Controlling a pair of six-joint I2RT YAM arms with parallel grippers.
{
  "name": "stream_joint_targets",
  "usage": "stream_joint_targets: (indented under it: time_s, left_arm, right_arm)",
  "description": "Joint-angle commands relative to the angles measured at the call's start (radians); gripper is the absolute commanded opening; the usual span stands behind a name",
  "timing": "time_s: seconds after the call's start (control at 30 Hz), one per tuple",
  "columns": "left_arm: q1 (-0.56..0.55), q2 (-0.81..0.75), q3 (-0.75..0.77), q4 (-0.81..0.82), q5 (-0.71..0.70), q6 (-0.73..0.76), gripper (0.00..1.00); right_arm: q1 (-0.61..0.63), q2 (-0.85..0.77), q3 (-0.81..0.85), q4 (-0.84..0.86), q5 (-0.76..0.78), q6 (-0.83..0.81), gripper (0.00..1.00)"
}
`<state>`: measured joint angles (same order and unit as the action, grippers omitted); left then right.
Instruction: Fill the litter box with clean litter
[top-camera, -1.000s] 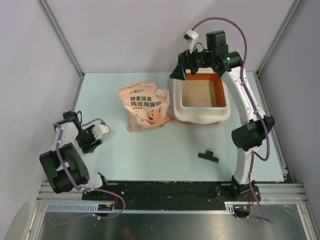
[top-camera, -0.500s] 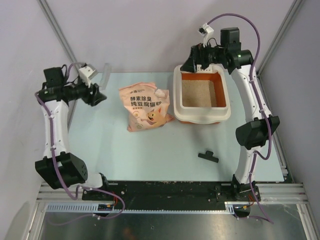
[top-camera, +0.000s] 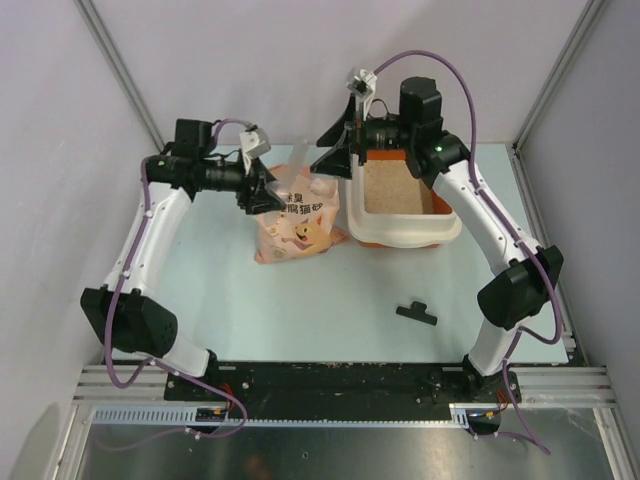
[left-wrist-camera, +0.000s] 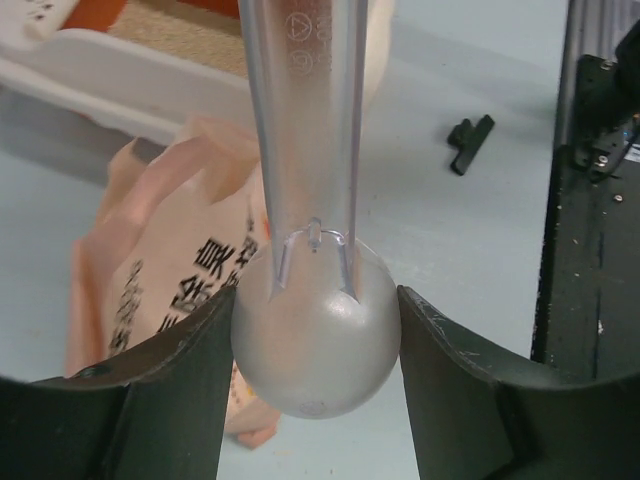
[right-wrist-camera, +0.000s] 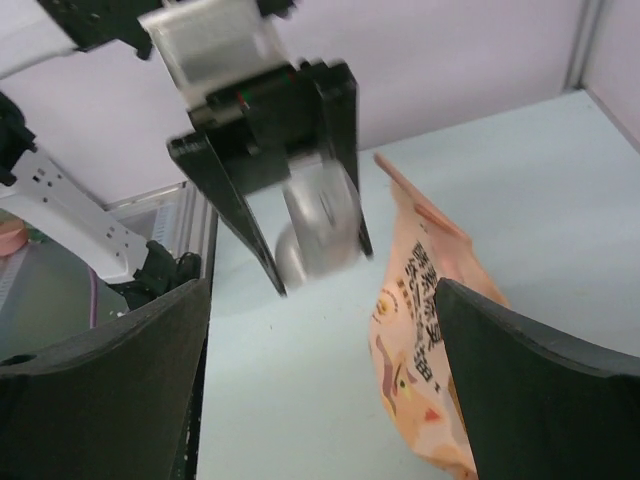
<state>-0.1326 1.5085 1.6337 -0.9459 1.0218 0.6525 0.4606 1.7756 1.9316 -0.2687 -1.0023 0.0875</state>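
Observation:
The litter box (top-camera: 400, 236), cream rim and orange walls, stands at the back right with tan litter (top-camera: 397, 188) in it. The pink bag of clean litter (top-camera: 295, 226) lies just left of it. My left gripper (top-camera: 262, 190) hangs over the bag's top left corner, shut on the rounded grey end of a clear plastic scoop (left-wrist-camera: 315, 340). The scoop's handle (top-camera: 300, 160) points toward the box. My right gripper (top-camera: 335, 160) is open and empty, above the gap between the bag and the box, facing the left gripper (right-wrist-camera: 270, 150). The bag (right-wrist-camera: 425, 350) shows below the open fingers.
A small black clip (top-camera: 416, 313) lies on the pale blue table in front of the litter box; it also shows in the left wrist view as the clip (left-wrist-camera: 470, 143). Grey walls and metal posts close in the back and sides. The black base rail runs along the near edge.
My left arm has swung from the far left of the table to the bag's top, carrying the scoop. My right gripper has moved left, from the litter box's far end toward the bag.

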Motion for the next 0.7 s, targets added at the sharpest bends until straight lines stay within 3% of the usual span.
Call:
stream_joint_targets:
  time_s: [0.0, 0.17, 0.23, 0.4, 0.5, 0.6, 0.63, 0.67]
  left_arm:
    - [-0.071, 0.021, 0.061, -0.011, 0.081, -0.028, 0.25]
    - [-0.102, 0.032, 0.060, -0.011, 0.093, -0.017, 0.25]
    - [-0.110, 0.036, 0.064, -0.011, 0.096, -0.020, 0.25]
    - [-0.113, 0.042, 0.075, -0.011, 0.104, -0.022, 0.23]
    - [-0.114, 0.050, 0.080, -0.011, 0.107, -0.028, 0.23]
    - [-0.124, 0.062, 0.090, -0.011, 0.093, -0.034, 0.34]
    - [-0.127, 0.064, 0.098, -0.011, 0.086, -0.033, 0.38]
    - [-0.130, 0.070, 0.104, -0.011, 0.072, -0.030, 0.49]
  right_arm:
    - [0.029, -0.035, -0.025, 0.178, -0.044, 0.038, 1.00]
    - [0.052, -0.036, -0.028, 0.160, -0.013, 0.011, 0.93]
    - [0.052, -0.038, -0.034, 0.151, 0.004, 0.005, 0.84]
    - [0.049, -0.039, -0.054, 0.126, -0.008, -0.015, 0.71]
    - [0.049, -0.038, -0.060, 0.134, -0.036, -0.006, 0.56]
    - [0.047, -0.038, -0.053, 0.149, -0.044, 0.000, 0.24]
    - [0.043, -0.041, -0.054, 0.161, -0.033, 0.009, 0.00]
    - [0.039, -0.047, -0.057, 0.172, -0.012, 0.020, 0.00]
